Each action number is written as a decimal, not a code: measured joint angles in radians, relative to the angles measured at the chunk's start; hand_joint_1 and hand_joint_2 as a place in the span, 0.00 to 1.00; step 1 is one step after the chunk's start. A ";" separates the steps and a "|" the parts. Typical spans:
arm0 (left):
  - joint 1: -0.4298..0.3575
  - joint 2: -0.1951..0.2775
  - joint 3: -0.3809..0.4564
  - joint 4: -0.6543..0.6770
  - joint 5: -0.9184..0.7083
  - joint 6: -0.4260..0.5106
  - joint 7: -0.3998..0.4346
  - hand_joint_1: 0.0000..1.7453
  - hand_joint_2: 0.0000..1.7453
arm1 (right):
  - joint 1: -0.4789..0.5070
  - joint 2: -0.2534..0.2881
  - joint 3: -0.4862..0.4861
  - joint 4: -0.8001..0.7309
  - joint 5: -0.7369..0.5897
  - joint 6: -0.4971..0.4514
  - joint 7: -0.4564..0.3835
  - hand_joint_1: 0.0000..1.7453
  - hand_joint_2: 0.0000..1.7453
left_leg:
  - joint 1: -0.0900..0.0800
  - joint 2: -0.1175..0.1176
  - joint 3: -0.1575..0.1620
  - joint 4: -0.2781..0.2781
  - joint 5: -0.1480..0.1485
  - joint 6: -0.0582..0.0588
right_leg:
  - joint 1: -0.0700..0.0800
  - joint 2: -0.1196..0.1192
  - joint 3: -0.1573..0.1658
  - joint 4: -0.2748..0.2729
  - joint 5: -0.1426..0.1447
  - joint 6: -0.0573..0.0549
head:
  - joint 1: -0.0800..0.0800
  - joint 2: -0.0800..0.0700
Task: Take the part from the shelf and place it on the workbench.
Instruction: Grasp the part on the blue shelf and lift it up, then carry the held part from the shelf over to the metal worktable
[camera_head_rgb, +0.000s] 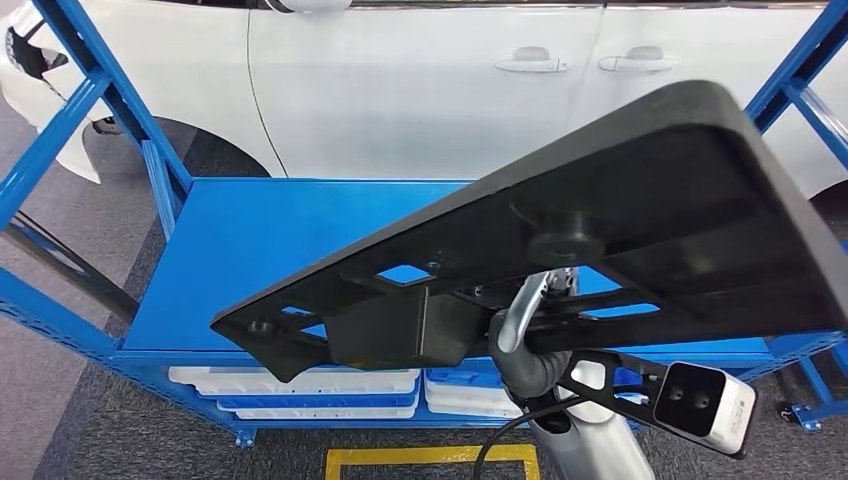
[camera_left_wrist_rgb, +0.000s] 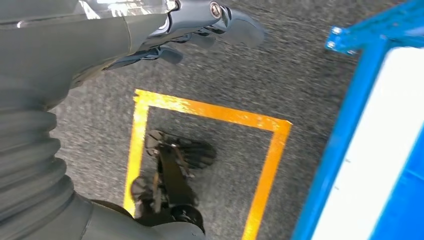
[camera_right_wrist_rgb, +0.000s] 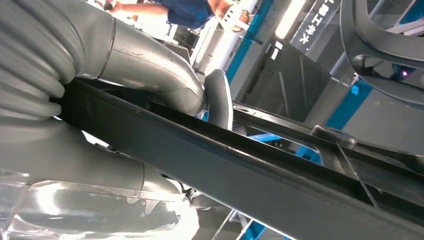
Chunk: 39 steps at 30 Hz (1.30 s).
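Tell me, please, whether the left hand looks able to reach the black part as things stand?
Probably not at once: the left hand hangs low over the floor's yellow marking, holding nothing, while the right hand holds the black part up above the blue workbench.

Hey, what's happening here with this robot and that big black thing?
The robot's right hand holds a large black plastic part from underneath, tilted, in the air over the blue workbench. The part has not been set down yet. The left hand holds nothing and hangs over the grey floor, above a yellow marked rectangle. A white car stands behind the workbench.
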 joint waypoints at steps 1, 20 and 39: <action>0.000 0.000 0.001 0.000 -0.003 0.004 0.006 0.00 1.00 | 0.000 -0.001 0.004 0.002 0.000 -0.002 0.000 1.00 1.00 | 0.000 0.000 -0.010 0.001 0.007 -0.001 | -0.001 0.000 -0.001 0.031 -0.011 0.002 | 0.000 0.000; 0.005 -0.007 0.005 0.000 -0.043 0.057 0.087 0.00 1.00 | 0.026 -0.039 -0.016 -0.008 -0.058 0.077 0.000 1.00 1.00 | 0.000 -0.004 0.026 0.159 -0.083 -0.048 | 0.010 -0.009 0.070 -0.251 0.187 -0.052 | 0.001 0.000; 0.017 -0.019 0.012 0.000 -0.077 0.109 0.191 0.00 1.00 | 0.092 -0.075 -0.137 -0.056 -0.028 0.104 0.000 1.00 1.00 | -0.005 0.007 -0.044 0.023 0.033 -0.038 | -0.003 0.002 0.186 -0.237 0.078 -0.017 | 0.009 0.000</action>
